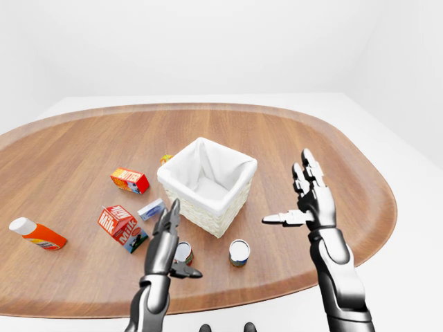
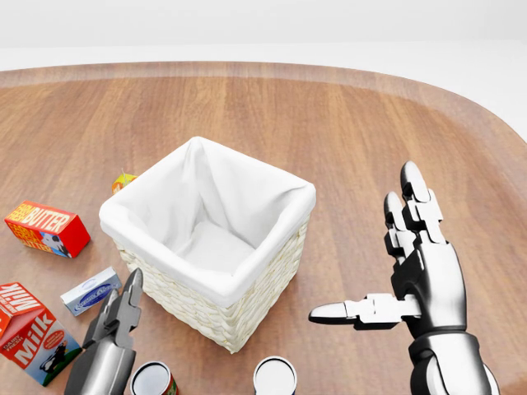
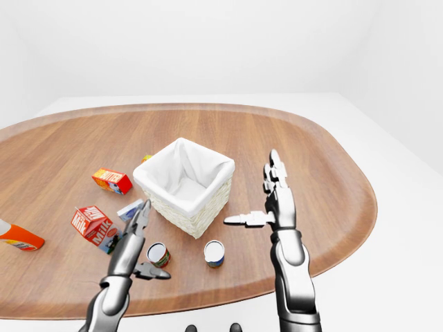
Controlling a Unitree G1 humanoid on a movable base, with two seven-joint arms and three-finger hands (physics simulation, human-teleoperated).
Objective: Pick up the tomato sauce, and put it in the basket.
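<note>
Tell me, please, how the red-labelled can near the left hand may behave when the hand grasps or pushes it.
The red-labelled can stands upright on the table, so a side push would probably slide it or tip it. Tipped, its round body would likely roll. It looks rigid, so the open left hand should not crush it.

A butter box (image 1: 129, 180), a milk carton (image 1: 122, 227), a small blue-and-white box (image 1: 150, 209) and an orange bottle (image 1: 37, 234), standing upright, are being carried by the wooden tabletop (image 1: 83, 145), toward its left.
</note>
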